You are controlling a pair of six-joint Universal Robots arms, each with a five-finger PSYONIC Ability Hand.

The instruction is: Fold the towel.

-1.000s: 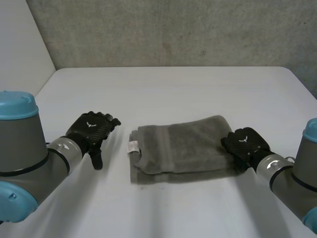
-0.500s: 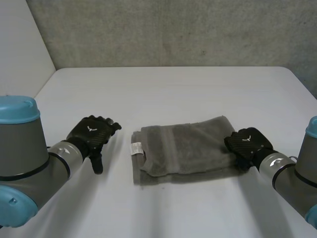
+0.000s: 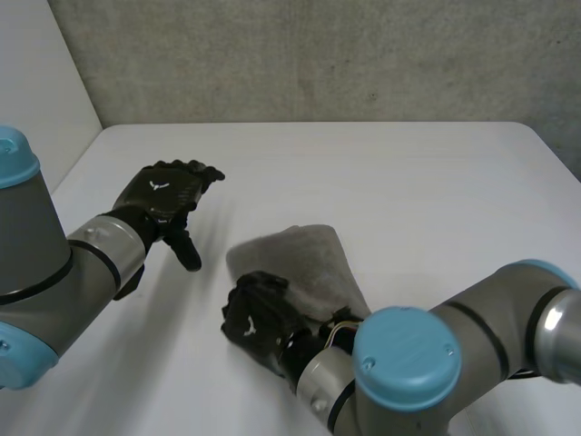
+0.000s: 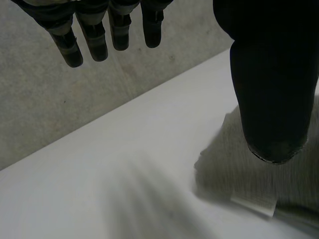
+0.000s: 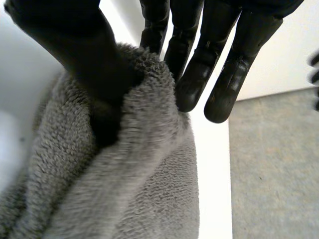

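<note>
The right hand pinches the towel's edge between thumb and fingers; the left hand, fingers released, hovers left of the towel.

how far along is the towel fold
Partly done: one end of the grey towel is up and over the rest. In hand: the right hand pinches that end between thumb and fingers. Left: lay it flat, let go, smooth it. The left hand hovers open beside the towel.
</note>
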